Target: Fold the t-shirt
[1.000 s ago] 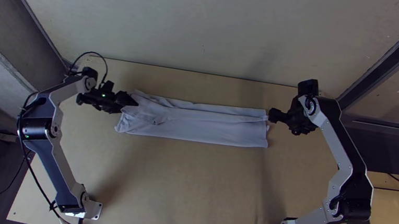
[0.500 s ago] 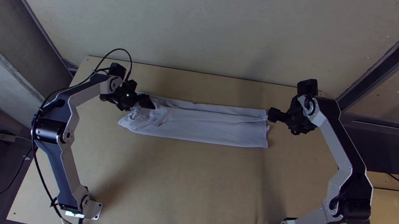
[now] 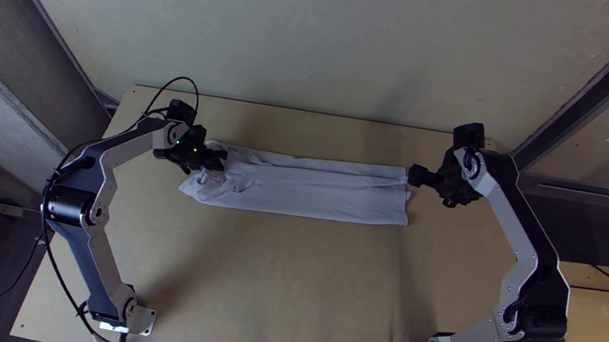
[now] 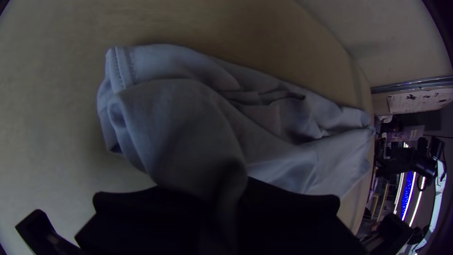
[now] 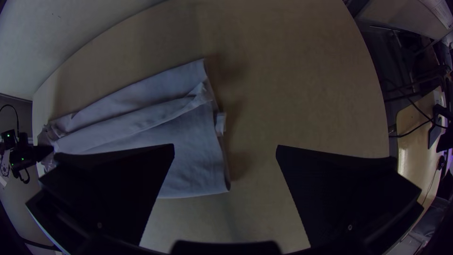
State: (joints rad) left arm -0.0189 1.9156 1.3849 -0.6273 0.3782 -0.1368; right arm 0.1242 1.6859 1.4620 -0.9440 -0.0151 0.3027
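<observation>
T-shirt [image 3: 317, 197]: a long pale strip, folded lengthwise, lying crosswise on the far part of the tabletop [image 3: 287, 289] between your two arms. Your left pincer [image 4: 225, 200] is pressed together on a gathered ridge of fabric at the strip's left end; cloth bunches and wrinkles around it there, a stitched hem [image 4: 123, 68] lying just beside. Your right pincer [image 5: 224, 147] is spread wide, nothing between its fingers, just by the strip's right end, where the layers lie flatter and a small flap [image 5: 220, 123] pokes out. Handling, by judgement: light, soft, limp knit, nothing fragile; layers likely to slide over each other and trail if you pinch only the top one. Take it low, through all layers, near the end edge. You seem to be at the step of folding the left end inward; lift modestly, lay it over rightward, then smooth the bunching.
</observation>
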